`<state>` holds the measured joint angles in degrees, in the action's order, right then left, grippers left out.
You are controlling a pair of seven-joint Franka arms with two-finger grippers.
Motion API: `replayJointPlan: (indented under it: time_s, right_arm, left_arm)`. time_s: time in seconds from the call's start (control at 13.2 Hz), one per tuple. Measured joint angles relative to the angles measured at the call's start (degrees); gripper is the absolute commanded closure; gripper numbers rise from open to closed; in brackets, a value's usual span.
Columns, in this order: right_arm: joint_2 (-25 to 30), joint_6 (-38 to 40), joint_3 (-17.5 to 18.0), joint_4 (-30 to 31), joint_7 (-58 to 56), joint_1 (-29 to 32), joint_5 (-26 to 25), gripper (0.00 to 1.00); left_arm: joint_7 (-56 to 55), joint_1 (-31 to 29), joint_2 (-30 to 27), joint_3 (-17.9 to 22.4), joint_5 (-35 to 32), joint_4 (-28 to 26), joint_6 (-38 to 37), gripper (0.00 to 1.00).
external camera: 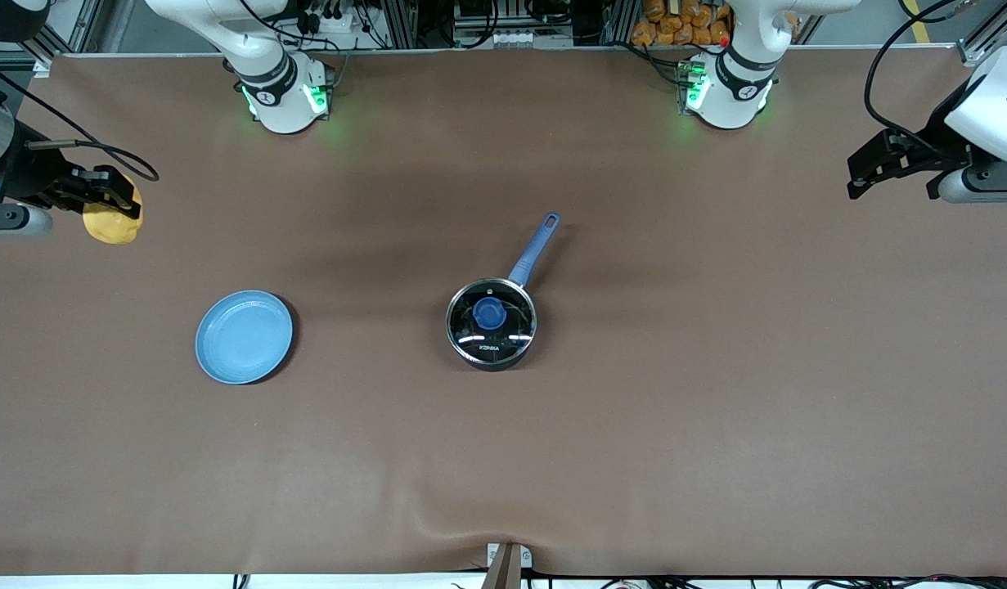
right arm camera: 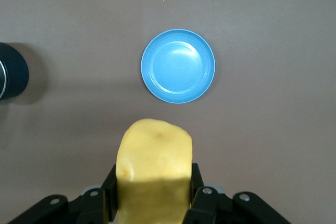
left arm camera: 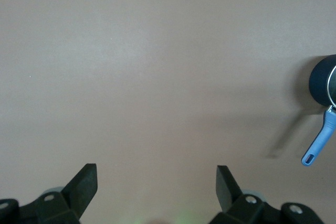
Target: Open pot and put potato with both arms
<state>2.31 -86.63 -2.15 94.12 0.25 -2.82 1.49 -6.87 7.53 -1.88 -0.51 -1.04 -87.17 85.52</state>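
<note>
The black pot (external camera: 491,321) with its long blue handle (external camera: 536,249) stands mid-table, its glass lid with the blue knob (external camera: 489,312) on it. Its edge shows in the left wrist view (left arm camera: 321,80) and the right wrist view (right arm camera: 10,71). My right gripper (external camera: 110,196) is shut on the yellow potato (external camera: 113,219), held up over the right arm's end of the table; the potato fills the jaws in the right wrist view (right arm camera: 153,171). My left gripper (external camera: 867,170) is open and empty, up over the left arm's end; its fingertips (left arm camera: 84,181) frame bare cloth.
A flat blue plate (external camera: 244,336) lies on the brown cloth between the pot and the right arm's end, also in the right wrist view (right arm camera: 178,65). A metal bracket (external camera: 507,564) sits at the table's near edge.
</note>
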Motion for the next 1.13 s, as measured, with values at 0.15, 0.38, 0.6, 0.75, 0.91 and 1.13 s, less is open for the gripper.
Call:
replayJointPlan:
  time_s: [0.15, 0.38, 0.6, 0.75, 0.91, 1.13]
  right_arm:
    - [0.0, 0.02, 0.0, 0.0, 0.0, 0.0, 0.0, 1.0]
    - [0.0, 0.03, 0.0, 0.0, 0.0, 0.0, 0.0, 1.0]
    - [0.0, 0.04, 0.0, 0.0, 0.0, 0.0, 0.0, 1.0]
    - [0.0, 0.04, -0.01, 0.0, 0.0, 0.01, 0.0, 1.0]
    - [0.0, 0.06, -0.03, -0.02, -0.01, 0.03, 0.0, 1.0]
    - [-0.01, 0.1, -0.07, -0.07, -0.03, 0.06, 0.0, 1.0]
  left_arm:
    - [0.0, 0.0, 0.0, 0.0, 0.0, 0.01, 0.0, 0.0]
    - [0.0, 0.01, 0.0, 0.0, 0.0, 0.01, 0.0, 0.0]
    - [0.0, 0.09, 0.01, -0.62, 0.0, 0.0, 0.0, 0.0]
    - [-0.09, 0.22, 0.16, -1.57, 0.01, -0.01, 0.0, 0.0]
    - [-1.99, 0.4, 1.22, -3.58, 0.31, -0.01, 0.15, 0.0]
    - [-11.03, 1.89, 5.17, -9.52, 0.44, 0.08, 3.87, 0.0]
